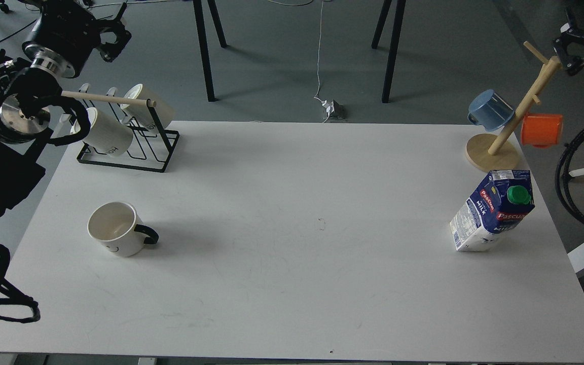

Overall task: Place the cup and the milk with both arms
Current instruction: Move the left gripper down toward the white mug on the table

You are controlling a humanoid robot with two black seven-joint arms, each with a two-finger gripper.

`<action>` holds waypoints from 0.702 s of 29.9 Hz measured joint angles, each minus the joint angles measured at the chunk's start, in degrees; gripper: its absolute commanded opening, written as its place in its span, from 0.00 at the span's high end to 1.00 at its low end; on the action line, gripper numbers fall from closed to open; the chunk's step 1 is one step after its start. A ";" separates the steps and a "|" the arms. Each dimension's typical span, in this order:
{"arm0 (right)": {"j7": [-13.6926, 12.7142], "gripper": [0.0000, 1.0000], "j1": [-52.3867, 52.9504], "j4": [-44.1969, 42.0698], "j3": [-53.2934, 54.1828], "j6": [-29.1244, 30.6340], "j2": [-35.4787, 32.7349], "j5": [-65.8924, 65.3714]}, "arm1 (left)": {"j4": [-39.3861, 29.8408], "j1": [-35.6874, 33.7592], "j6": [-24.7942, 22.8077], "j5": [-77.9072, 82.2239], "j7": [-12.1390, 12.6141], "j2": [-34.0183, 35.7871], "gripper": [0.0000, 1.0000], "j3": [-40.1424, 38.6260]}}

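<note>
Neither pair of jaws can be read clearly. On the left gripper [114, 38], at the top left corner above the floor, dark fingers show against a dark body, and whether they stand apart or together cannot be told. On the right gripper [573, 43], at the top right edge, the fingers are just as dark and partly cut off by the frame, so their state cannot be told either.

Both grippers hold nothing and sit well apart from the task's things. On the white table [292, 284], the cup [117, 235] stands upright near the left side, its opening facing up and its black handle pointing right; it lies well below the left gripper and toward the viewer. Standing near the table's right edge is the milk carton [492, 213], with its green cap on the upper slope, likewise well below the right gripper and toward the viewer.

From the left edge the left arm rises up and away, passing beside a black wire rack [135, 149] that carries cream mugs [102, 134]. Only the right arm's end shows, behind a wooden mug tree [510, 126] hung with a blue cup [489, 109] and an orange cup [541, 130].
</note>
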 measured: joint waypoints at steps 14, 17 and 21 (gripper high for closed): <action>0.28 0.00 -0.46 0.07 0.25 0.00 -0.15 -0.04 | -3.60 0.17 0.00 0.47 3.47 4.01 0.06 1.20; 0.40 0.00 -0.52 0.07 0.26 0.00 -0.17 -0.04 | -8.17 0.39 0.00 3.31 3.98 8.32 0.09 4.15; 0.51 0.00 -0.53 0.07 0.49 0.00 -0.17 -0.04 | -17.34 0.65 0.00 10.95 3.74 15.68 0.09 7.50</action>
